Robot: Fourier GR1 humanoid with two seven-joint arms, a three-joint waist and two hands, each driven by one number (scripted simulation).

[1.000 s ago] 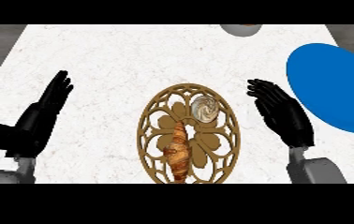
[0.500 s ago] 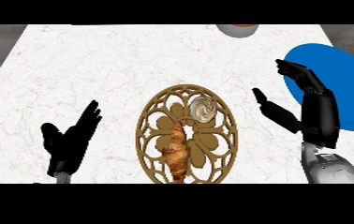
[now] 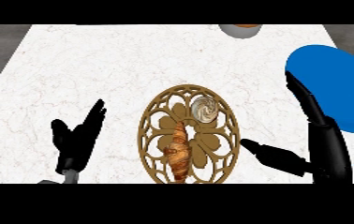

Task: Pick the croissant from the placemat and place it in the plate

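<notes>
Head view: right hand is hanging open with thumb spread, croissant lying on the placemat left of that thumb, blue plate sitting behind its fingers; left hand is resting open at far left. Risk: a small swirled round item is sitting near the croissant's far tip, so a wide grasp could be catching it or dragging the placemat

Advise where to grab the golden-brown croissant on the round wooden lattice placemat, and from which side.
Probably pinch the golden-brown croissant across its thick middle, from above on its right, where the black right hand is open. It lies flat, lengthwise toward the robot, ends tapering.
</notes>
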